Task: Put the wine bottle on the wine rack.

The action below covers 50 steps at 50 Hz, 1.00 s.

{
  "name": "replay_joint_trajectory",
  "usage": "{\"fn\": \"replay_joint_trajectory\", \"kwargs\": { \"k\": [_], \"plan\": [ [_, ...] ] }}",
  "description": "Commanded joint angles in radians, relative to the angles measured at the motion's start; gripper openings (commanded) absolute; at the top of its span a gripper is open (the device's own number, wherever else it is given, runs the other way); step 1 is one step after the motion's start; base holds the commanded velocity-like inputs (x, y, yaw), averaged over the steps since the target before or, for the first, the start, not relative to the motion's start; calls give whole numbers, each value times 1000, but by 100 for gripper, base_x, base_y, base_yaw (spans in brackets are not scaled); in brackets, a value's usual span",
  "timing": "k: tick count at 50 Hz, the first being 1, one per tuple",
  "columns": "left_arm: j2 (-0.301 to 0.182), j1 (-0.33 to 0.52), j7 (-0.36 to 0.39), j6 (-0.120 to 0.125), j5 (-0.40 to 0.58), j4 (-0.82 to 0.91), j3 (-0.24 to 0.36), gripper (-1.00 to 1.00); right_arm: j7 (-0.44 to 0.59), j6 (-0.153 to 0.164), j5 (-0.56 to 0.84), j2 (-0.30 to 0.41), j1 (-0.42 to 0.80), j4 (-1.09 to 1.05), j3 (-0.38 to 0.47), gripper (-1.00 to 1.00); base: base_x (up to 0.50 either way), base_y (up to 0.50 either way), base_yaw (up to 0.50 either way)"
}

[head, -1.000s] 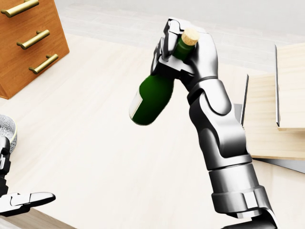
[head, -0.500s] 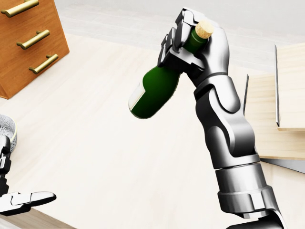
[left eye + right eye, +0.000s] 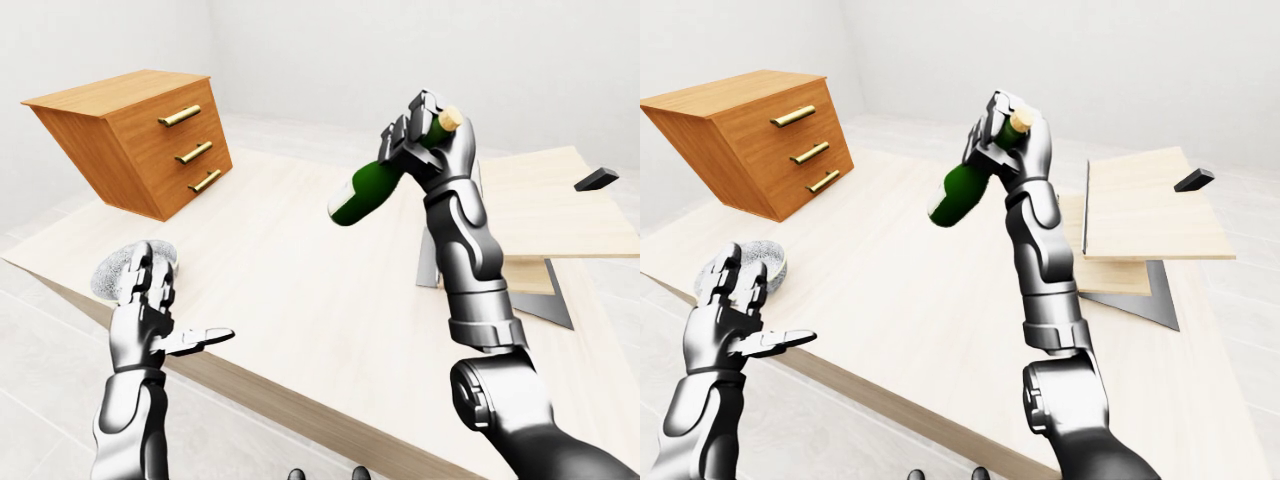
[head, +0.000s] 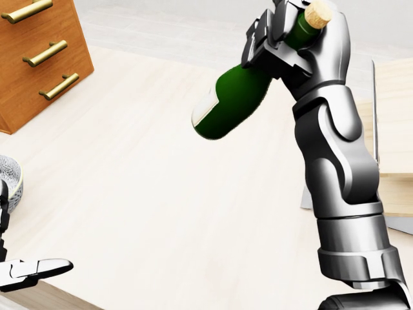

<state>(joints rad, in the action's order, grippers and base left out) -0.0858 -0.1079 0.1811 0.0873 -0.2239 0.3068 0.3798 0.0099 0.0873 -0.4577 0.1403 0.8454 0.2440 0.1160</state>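
At the far left of the left-eye view, a wooden drawer chest (image 3: 150, 140) with three brass handles stands tilted at about ten o'clock on a pale wooden surface (image 3: 290, 290). Below it, at eight o'clock, a small grey bowl (image 3: 118, 272) sits near the surface's edge. The robot's left hand (image 3: 150, 315) hovers just beside the bowl, its fingers (image 3: 205, 337) spread apart and holding nothing.

Moving right, at about one o'clock, the wine bottle (image 4: 239, 100) hangs in the air well above the surface. It is dark green, tilted, its base down toward the left and its cork toward the upper right. The right hand (image 4: 300, 39) is raised high, its fingers clamped round the bottle's neck just under the cork.

At three o'clock in the right-eye view, the wine rack (image 3: 1145, 215) appears as pale flat boards stacked on a grey base, with a small dark block (image 3: 1193, 180) near its upper right corner.

The step in hand looks like the carry: the bottle is lifted but not yet over the rack. The next move probably calls for swinging the arm rightward, levelling the bottle, and lowering it onto the boards before loosening the grasp.
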Motion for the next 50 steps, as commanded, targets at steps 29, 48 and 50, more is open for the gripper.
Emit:
{"fn": "replay_joint_trajectory", "kwargs": {
  "k": [29, 48, 50],
  "plan": [
    [1, 4, 1, 0, 1, 6, 12, 100, 9, 0, -182, 190, 87, 43, 94, -100, 0, 0, 0],
    [-2, 15, 0, 0, 1, -37, 7, 100, -19, 0, -299, 298, 117, 72, 159, -100, 0, 0, 0],
    [-3, 13, 2, 0, -2, -37, 8, 100, -21, 0, -310, 313, 122, 70, 164, -100, 0, 0, 0]
  ]
}}
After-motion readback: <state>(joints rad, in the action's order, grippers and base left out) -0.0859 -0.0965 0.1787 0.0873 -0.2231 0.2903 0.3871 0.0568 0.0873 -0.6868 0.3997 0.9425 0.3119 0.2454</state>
